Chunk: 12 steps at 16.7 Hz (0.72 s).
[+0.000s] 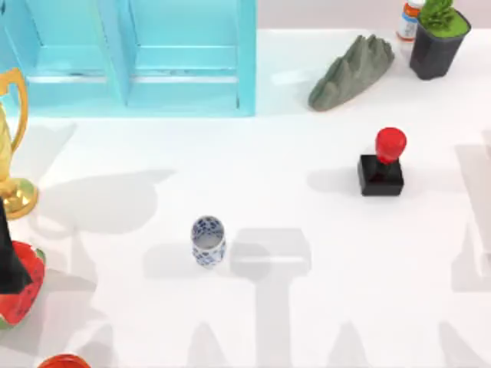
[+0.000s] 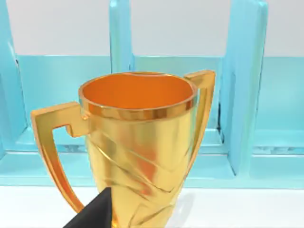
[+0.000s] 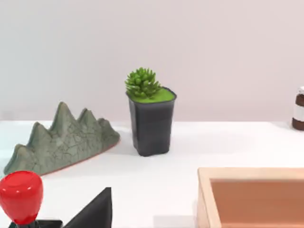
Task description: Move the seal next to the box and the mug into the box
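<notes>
Seal: the stamp (image 1: pixel 381 165) stands upright on the white table (image 1: pixel 307 215), black block down and red knob up, toward 3 o'clock from the table's middle in the top view. The right wrist view catches its red knob (image 3: pixel 20 195) close by.
Mug: the blue-and-white cup (image 1: pixel 208 240) stands upright near 7 o'clock from the middle, well apart from the stamp, with nothing touching it.
Box: a tan wooden box (image 3: pixel 251 194) shows in the right wrist view, open at the top, nothing visible inside the part in view.
Progress: judging from how things lie, neither step is done; the stamp is not yet beside the box and the cup is not yet in it. Both moves remain.
Left gripper: a dark finger tip (image 2: pixel 95 213) shows before a gold trophy (image 2: pixel 137 142); whether the jaws are parted or closed cannot be told.
Right gripper: a dark finger tip (image 3: pixel 95 211) shows near the stamp; its jaw state cannot be told either.
Other things: turquoise shelf (image 1: pixel 130 54) at 11 o'clock, grey rock ornament (image 1: pixel 353 70) and potted plant (image 1: pixel 439 38) at 1 o'clock, orange-capped bottle (image 1: pixel 409 20).
Writing: no label or brand can be read anywhere.
</notes>
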Tool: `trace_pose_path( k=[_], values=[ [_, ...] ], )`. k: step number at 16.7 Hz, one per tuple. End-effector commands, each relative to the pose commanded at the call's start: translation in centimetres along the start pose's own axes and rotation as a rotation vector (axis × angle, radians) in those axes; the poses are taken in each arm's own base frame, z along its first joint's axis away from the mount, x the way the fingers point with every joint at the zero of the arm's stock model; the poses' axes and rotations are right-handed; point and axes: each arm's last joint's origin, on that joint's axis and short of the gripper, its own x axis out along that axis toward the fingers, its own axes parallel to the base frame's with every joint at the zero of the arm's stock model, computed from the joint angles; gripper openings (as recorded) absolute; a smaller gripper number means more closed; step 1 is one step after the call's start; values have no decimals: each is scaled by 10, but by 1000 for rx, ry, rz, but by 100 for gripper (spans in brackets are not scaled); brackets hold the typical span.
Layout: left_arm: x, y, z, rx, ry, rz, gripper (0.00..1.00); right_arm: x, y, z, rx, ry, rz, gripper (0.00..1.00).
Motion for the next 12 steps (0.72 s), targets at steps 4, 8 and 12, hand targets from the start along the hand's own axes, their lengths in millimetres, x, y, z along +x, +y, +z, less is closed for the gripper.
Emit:
trace_pose_path(
  k=[4,8,12],
  values=[
    [0,0,0,0,0,0,100,0,0,6,4,16,2,100],
    [0,0,0,0,0,0,100,4,2,39,26,125,15,100],
    [0,0,0,0,0,0,100,26,7,89,60,332,34,100]
  ],
)
